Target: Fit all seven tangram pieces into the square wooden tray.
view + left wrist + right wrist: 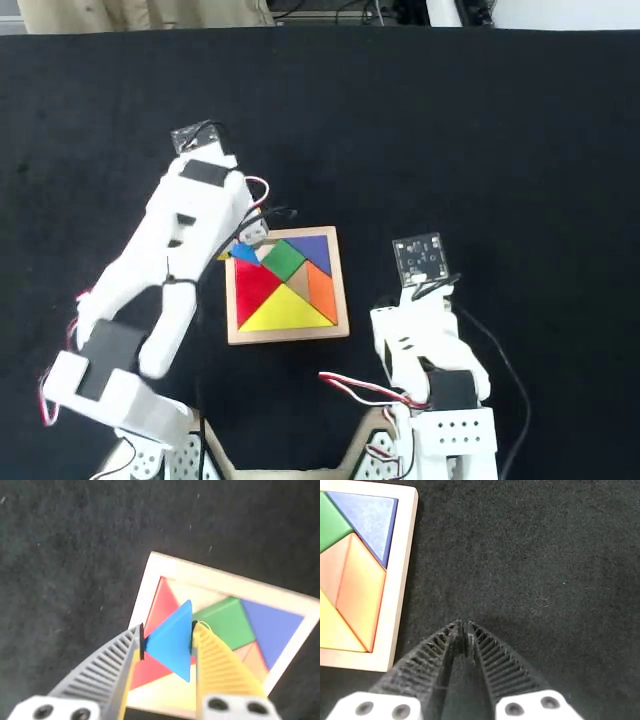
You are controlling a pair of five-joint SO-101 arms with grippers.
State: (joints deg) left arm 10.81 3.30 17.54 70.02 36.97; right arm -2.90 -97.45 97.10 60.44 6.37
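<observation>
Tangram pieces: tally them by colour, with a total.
Red wooden triangle: 1
Yellow wooden triangle: 1
Green wooden square: 1
Orange: 2, an orange parallelogram and a paler orange triangle
Blue: 2, a violet-blue triangle in the square wooden tray and a bright blue triangle in the left gripper
Total: 7

The square wooden tray (288,335) lies flat, mostly filled with coloured pieces (285,305); a blue triangular piece (172,645) is held flat above it.

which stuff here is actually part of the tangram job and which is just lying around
Part of the job: wooden tray; blue triangle, held by left gripper; in the tray: red triangle, yellow triangle, green square, orange piece, violet-blue triangle.
Lying about: black table cover; cables at the far edge.
</observation>
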